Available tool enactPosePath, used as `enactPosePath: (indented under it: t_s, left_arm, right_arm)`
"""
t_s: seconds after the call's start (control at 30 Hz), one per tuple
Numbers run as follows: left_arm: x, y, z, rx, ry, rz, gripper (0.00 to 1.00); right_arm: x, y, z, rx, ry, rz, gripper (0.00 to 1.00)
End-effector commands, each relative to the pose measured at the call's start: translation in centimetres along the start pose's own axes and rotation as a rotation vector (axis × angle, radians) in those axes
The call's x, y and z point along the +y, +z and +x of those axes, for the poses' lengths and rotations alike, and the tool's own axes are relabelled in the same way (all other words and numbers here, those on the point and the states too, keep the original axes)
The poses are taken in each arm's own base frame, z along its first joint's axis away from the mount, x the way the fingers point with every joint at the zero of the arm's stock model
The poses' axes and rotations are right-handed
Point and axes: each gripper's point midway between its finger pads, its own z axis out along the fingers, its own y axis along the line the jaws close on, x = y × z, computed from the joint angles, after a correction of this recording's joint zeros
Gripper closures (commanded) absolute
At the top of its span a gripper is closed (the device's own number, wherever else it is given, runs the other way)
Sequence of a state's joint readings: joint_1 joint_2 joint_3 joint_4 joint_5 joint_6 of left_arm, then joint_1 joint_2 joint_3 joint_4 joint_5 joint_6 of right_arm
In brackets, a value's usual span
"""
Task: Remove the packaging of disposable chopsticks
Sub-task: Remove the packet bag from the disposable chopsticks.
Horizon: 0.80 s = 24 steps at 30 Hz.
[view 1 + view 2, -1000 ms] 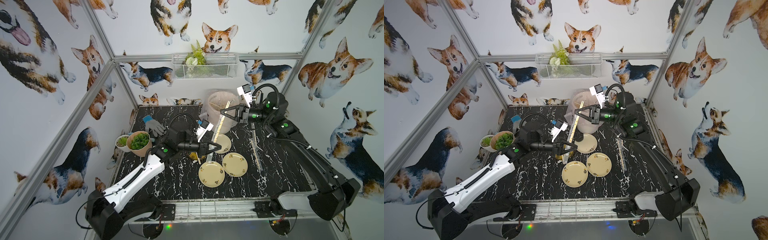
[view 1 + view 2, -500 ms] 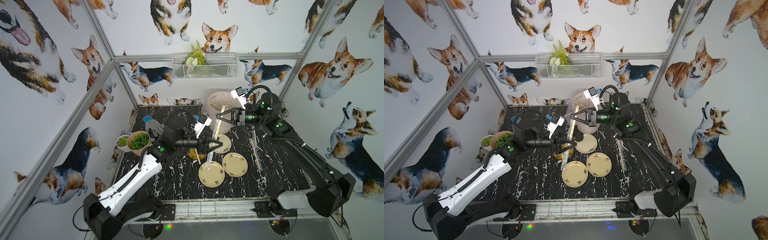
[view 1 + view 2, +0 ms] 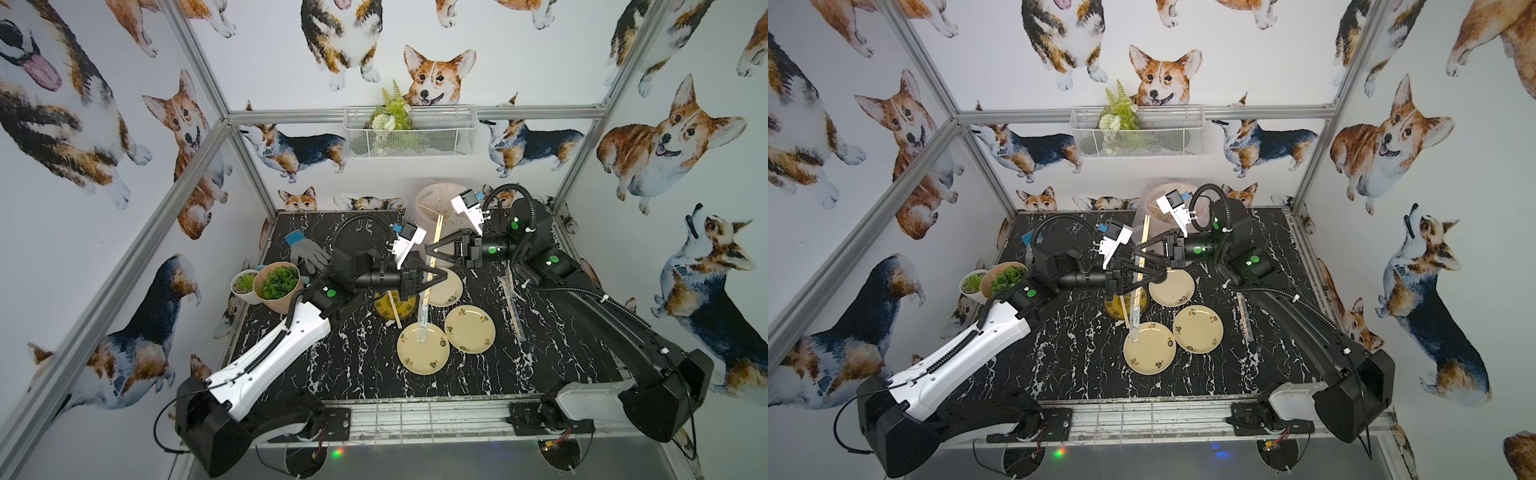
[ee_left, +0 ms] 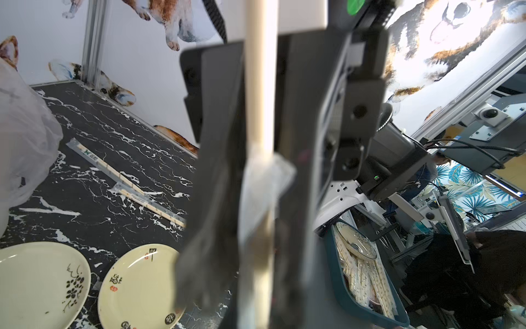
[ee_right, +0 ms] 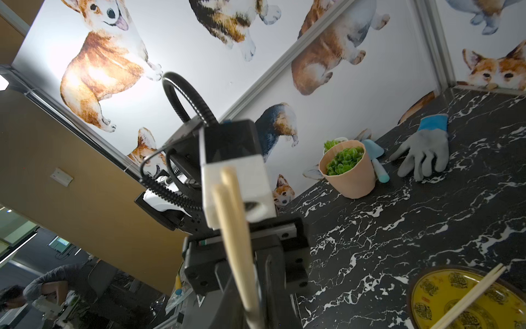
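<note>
**KM:** What differed from a second earlier?

**TR:** The grippers stood closer together. The right gripper (image 3: 429,252) had come down toward the left gripper (image 3: 441,276), which had itself moved slightly toward the back. The stretch of stick between them was shorter.

**KM:** Grip states?

**TR:** The left jaws were pinched tight on the sleeve (image 3: 423,320) near its open end, with wood inside. The left wrist view showed the plastic bunched there and bare stick beyond it. The right jaws were narrow, slightly open around the bare part of the chopsticks (image 3: 436,237) just above.

**KM:** Where was the workpiece?

**TR:** It was held in the air between the two arms, tilted, with its bare tops pointing toward the back. The sleeve's lower end hung over the front plate (image 3: 428,365). I could not tell whether it touched.

**KM:** What did that mean for the task?

**TR:** The sleeve still covered the lower part, so this pair was not yet unwrapped. My reading was that closing the gap was a reset for another pull, not the separation itself. The next stroke would need the hands to draw apart along the sticks.

**KM:** Anything else?

**TR:** One bare pair (image 3: 394,311) lay across the yellow dish (image 3: 409,307). The wrapped pairs (image 3: 513,309) lay on the table beside the right arm, not yet handled.
</note>
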State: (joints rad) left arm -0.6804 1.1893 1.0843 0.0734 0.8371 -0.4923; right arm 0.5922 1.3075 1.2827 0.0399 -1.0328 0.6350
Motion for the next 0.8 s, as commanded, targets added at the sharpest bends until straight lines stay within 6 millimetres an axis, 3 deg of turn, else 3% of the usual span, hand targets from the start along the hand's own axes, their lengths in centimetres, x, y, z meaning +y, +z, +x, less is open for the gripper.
enactPosePath:
  t_s: [0.0,0.07,0.17,0.27,0.33,0.4,0.47,0.53,0.77]
  left_arm:
    - [-1.3,-0.6,-2.3,-0.084,0.081,0.007,1.00]
    - [-1.4,-0.7,-2.6,-0.094,0.088,0.008,1.00]
    - [-1.5,-0.7,-2.8,-0.099,0.092,0.010,1.00]
    - [-1.4,-0.8,-2.9,-0.106,0.097,-0.002,1.00]
    - [-1.1,-0.7,-2.6,-0.099,0.094,-0.010,1.00]
    - [-0.8,-0.6,-2.3,-0.092,0.084,-0.016,1.00]
    - [-0.5,-0.4,-1.7,-0.078,0.068,-0.010,1.00]
    - [-0.2,-0.3,-1.2,-0.066,0.052,-0.007,1.00]
    - [0.3,-0.3,-0.2,-0.049,0.037,-0.013,1.00]
  right_arm:
    - [-0.1,0.3,1.0,0.014,0.013,-0.007,0.82]
    - [-0.4,0.4,1.5,0.019,0.026,-0.006,0.84]
    - [-0.4,0.7,2.2,0.032,0.040,-0.016,0.94]
    - [-0.2,0.9,2.8,0.052,0.051,-0.030,0.92]
    - [0.1,0.8,2.7,0.051,0.035,-0.024,0.88]
    - [0.1,0.5,2.3,0.038,0.005,0.020,0.72]
    - [0.0,-0.1,1.2,0.004,-0.042,0.086,0.55]
    - [0.0,-0.6,-0.2,-0.034,-0.073,0.130,0.50]
    - [-1.3,-2.2,-4.6,-0.164,-0.026,0.125,0.55]
